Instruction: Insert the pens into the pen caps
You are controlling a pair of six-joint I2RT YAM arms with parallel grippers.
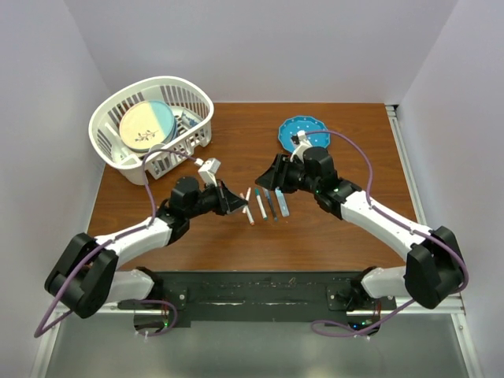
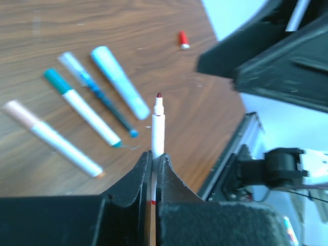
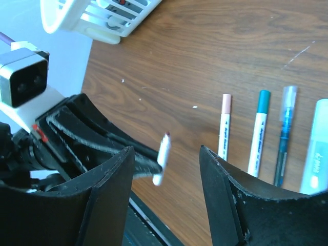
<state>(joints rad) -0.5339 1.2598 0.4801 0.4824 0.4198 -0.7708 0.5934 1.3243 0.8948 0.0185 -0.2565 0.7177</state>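
My left gripper (image 2: pixel 154 156) is shut on a white pen (image 2: pixel 157 123) with a dark red tip, bare and pointing away from the wrist, held above the wood table. A small red pen cap (image 2: pixel 182 40) lies on the table beyond it. My right gripper (image 3: pixel 166 154) stands open facing the left one, with the held pen (image 3: pixel 163 154) showing between its fingers but not touched. In the top view the left gripper (image 1: pixel 235 202) and right gripper (image 1: pixel 268 177) are close together at the table's middle. Several more pens (image 1: pixel 268 203) lie side by side there.
The lying pens are a pink-ended one (image 2: pixel 46 136), a teal-ended one (image 2: pixel 82 110), a thin dark blue one (image 2: pixel 97 95) and a thick light blue one (image 2: pixel 120 82). A white basket (image 1: pixel 150 126) holding a plate stands back left. A blue plate (image 1: pixel 303 132) sits behind the right arm.
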